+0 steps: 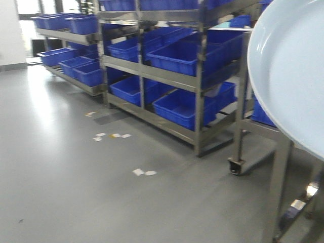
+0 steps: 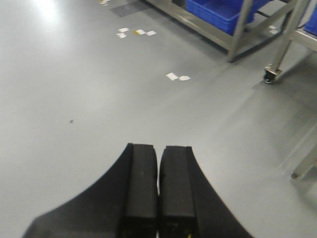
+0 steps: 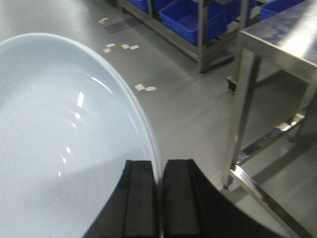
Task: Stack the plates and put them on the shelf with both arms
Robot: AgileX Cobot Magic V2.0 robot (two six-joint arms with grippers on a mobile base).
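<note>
Plate [image 3: 59,148] in right tool [image 3: 159,167] — bins [image 1: 177,55] behind

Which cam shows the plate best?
Right wrist: the plate fills its left half, rim pinched by the right gripper. Front view catches only a cropped section at its right edge; left wrist shows none.

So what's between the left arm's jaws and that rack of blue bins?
Just grey floor with a few white scraps, shown in the left wrist view.
</note>
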